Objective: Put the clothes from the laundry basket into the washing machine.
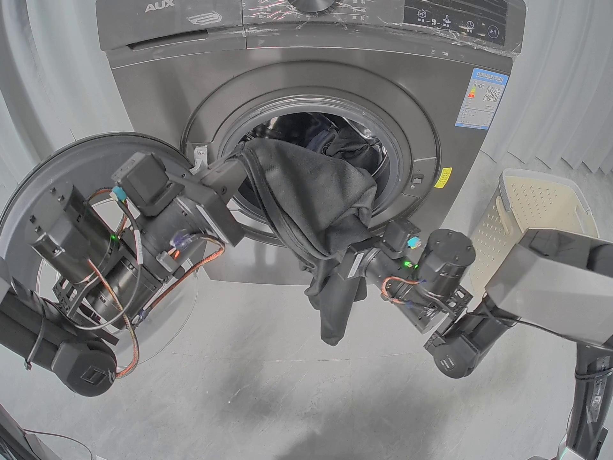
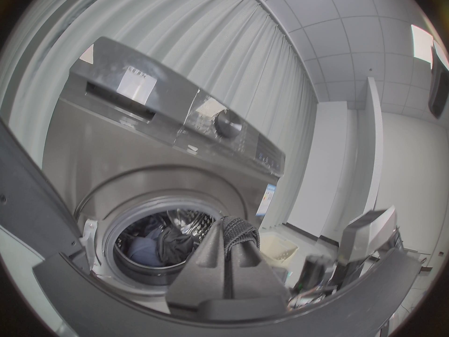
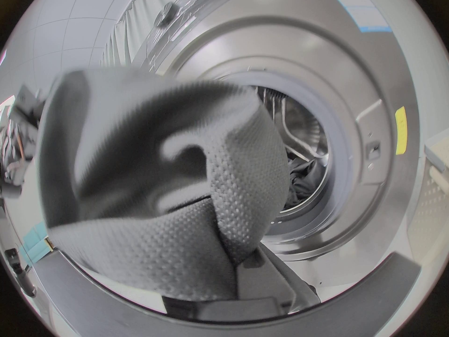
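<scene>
Right hand [image 3: 252, 270] — seemingly half-hidden under garment [image 3: 154, 174]

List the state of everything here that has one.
washing machine door, open
drum, holding dark clothes
dark garment, gripped by both grippers, hanging across the opening
laundry basket, upright, visible part empty
left gripper, shut on dark garment
right gripper, shut on dark garment
</scene>
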